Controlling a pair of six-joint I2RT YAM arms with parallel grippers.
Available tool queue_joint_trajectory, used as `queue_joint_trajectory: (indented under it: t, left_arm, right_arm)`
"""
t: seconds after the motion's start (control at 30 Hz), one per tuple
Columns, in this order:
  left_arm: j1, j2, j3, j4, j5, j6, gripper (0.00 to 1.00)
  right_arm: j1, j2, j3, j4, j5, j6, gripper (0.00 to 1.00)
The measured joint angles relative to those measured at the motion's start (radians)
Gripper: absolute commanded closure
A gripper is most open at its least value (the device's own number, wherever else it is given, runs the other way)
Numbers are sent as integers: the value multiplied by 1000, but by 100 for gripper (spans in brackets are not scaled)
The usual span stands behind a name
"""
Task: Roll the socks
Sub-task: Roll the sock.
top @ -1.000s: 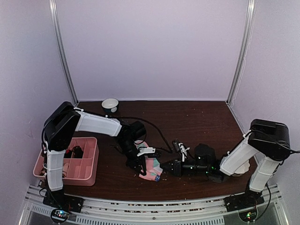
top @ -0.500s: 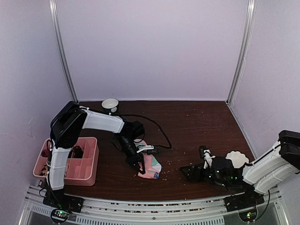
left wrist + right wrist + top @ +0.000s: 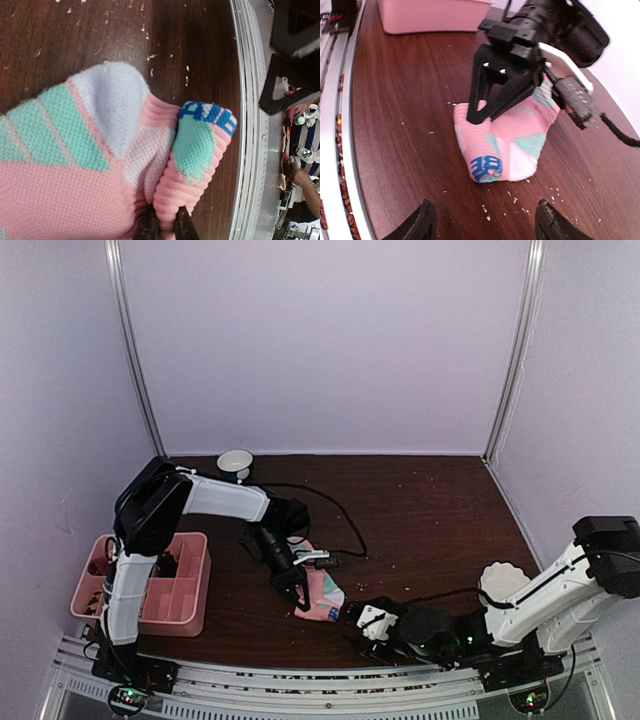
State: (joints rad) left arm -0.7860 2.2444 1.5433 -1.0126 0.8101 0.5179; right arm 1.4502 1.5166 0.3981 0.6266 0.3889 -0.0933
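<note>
The pink socks (image 3: 325, 598) lie bunched in a small heap on the dark wooden surface (image 3: 420, 510), near its front edge and a little left of the middle. The heap is pink knit with mint-green patches, a white patch, and a blue woven mark at the rolled end that faces the front rail.

The left claw (image 3: 299, 597) comes down on the left side of the heap. Its two dark fingertips (image 3: 150, 226) are pressed nearly together on a fold of the pink knit, so it has the socks pinched. The left arm reaches in from the back left, and a black cable (image 3: 335, 510) trails across the surface behind it.

The right claw (image 3: 368, 621) sits low over the surface just to the right of the heap, pointing at it and not touching it. Its fingers (image 3: 420, 225) stand wide apart with only bare wood between them, holding nothing.

Pale specks (image 3: 487, 217) are scattered on the wood around the heap. A pink divided tray (image 3: 196, 585) stands at the left edge, well apart from the socks; something dark lies in it, too small to make out. A small white bowl (image 3: 235, 462) sits at the back left, and a white dish (image 3: 503, 580) sits by the right arm.
</note>
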Motion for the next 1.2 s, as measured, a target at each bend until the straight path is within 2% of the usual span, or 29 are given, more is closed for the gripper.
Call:
queue_joint_trajectory:
  t: [0.27, 0.5, 0.83, 1.07, 1.2]
  left_arm:
    - [0, 11, 17, -20, -1, 5, 100]
    - [0, 26, 36, -43, 4, 9, 100]
    - [2, 38, 51, -64, 10, 34, 100]
    - [6, 53, 73, -94, 7, 53, 100]
    - [7, 57, 84, -110, -4, 62, 94]
  right_arm:
    - [-14, 175, 188, -139, -74, -351, 51]
    - [-50, 253, 298, -213, -134, -503, 57]
    - [-140, 295, 338, -240, -222, -533, 68]
    - [-178, 310, 360, -250, -286, -486, 70]
    - [-208, 326, 384, -262, -343, -432, 75]
